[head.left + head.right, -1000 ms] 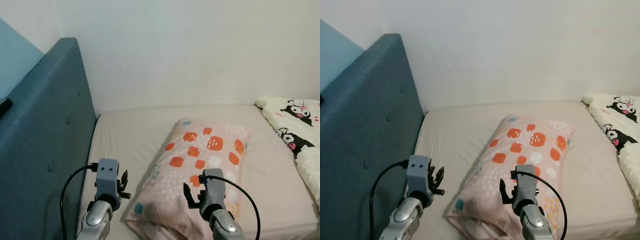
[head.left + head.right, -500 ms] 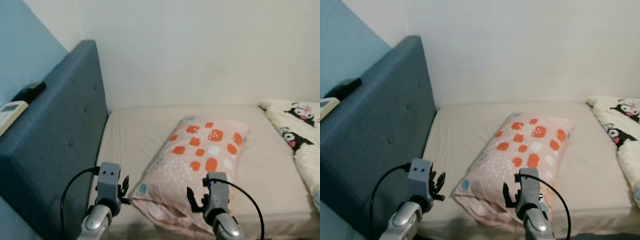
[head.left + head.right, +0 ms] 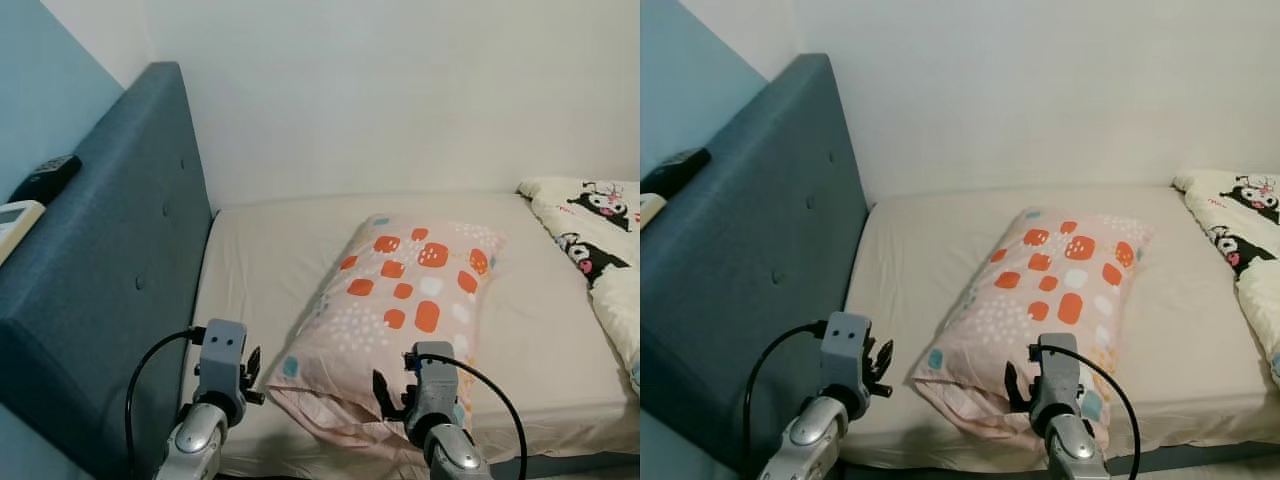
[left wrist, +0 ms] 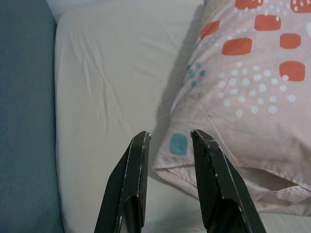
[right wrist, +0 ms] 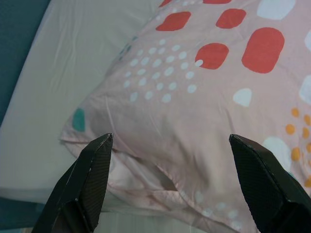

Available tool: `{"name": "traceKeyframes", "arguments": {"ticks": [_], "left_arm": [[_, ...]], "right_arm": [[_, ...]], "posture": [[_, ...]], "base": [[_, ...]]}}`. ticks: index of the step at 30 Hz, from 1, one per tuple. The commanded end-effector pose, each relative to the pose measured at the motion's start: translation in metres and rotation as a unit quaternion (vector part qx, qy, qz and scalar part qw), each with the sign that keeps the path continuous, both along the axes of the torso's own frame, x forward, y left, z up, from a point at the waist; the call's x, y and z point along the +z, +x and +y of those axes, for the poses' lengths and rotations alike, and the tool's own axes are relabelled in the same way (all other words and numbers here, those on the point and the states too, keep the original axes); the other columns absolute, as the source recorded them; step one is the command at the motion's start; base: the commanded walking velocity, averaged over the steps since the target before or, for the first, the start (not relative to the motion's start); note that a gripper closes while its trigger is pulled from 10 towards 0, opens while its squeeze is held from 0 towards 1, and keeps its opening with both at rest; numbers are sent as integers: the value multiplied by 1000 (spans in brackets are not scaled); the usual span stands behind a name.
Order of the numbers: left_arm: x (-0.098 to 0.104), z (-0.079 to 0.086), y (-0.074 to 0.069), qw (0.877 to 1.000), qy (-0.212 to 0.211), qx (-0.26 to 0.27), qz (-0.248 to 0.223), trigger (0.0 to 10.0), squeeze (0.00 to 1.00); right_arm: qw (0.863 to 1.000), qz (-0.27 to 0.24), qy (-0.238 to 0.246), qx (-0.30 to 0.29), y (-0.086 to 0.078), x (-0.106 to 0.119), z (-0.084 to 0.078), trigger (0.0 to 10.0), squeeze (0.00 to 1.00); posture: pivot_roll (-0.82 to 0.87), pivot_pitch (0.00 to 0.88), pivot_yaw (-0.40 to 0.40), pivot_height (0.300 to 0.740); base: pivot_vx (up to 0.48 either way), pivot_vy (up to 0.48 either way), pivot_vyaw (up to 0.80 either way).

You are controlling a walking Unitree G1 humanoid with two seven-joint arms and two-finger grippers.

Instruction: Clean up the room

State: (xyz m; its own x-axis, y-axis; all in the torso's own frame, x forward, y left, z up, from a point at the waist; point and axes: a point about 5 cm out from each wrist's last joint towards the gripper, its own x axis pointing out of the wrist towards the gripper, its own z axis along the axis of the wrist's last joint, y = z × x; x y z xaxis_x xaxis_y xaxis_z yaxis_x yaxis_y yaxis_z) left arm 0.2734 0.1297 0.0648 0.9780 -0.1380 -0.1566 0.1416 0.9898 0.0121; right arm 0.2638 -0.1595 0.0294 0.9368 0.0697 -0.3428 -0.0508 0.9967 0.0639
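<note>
A pink pillow [image 3: 405,300] with orange and white patches lies slantwise on the cream bed sheet [image 3: 265,250], its open end toward the bed's front edge. My left gripper [image 4: 170,136] hovers low over the sheet beside the pillow's near left corner, open by a narrow gap with nothing between its fingers. In the left eye view the left gripper [image 3: 249,372] is at the bottom left. My right gripper [image 5: 170,140] is open wide above the pillow's near end [image 5: 160,145], holding nothing.
A tall blue padded headboard [image 3: 110,260] runs along the left side. A black remote [image 3: 45,178] and a white remote [image 3: 15,222] lie on the ledge behind it. A white blanket with cartoon figures [image 3: 600,240] covers the bed's right end. The white wall stands behind.
The whole picture has shifted as the camera drew back, and the bed's front edge and the remotes came into view. Both arms keep the same pose and the pillow lies as before.
</note>
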Motion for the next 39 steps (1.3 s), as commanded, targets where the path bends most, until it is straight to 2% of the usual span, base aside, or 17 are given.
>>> {"name": "traceKeyframes", "arguments": {"ticks": [1, 7, 18, 24, 29, 39], "left_arm": [[-6, 2, -2, 1000, 8, 6, 16, 10000, 0], [-5, 2, 0, 1000, 11, 18, 16, 10000, 0], [-6, 4, 4, 999, 1, 46, 26, 10000, 0], [-5, 2, 7, 999, 3, 37, 23, 10000, 0], [-1, 0, 12, 1000, 23, 16, 10, 10000, 0], [4, 0, 19, 1000, 18, 8, 1, 10000, 0]], "right_arm": [[1000, -1, -1, -7, 0, 1, -3, 10000, 0], [1000, -4, -5, -7, 2, 2, -5, 10000, 0], [1000, -20, -6, -9, 16, 13, -12, 10000, 0], [1000, -25, -7, -12, 22, 18, -17, 10000, 0], [999, -34, -13, -13, 28, 22, -20, 10000, 0], [998, -52, -11, -17, 34, 30, -22, 10000, 0]], "posture": [[6, 62, -20, 740], [2, 64, -21, 740], [-7, 61, -22, 740], [-10, 59, -27, 740], [-17, 51, -29, 740], [-24, 41, -30, 696]], "base": [[0, -364, 0], [0, -448, 0], [0, 0, 0], [0, 0, 0], [0, 0, 0], [0, 0, 0]]}}
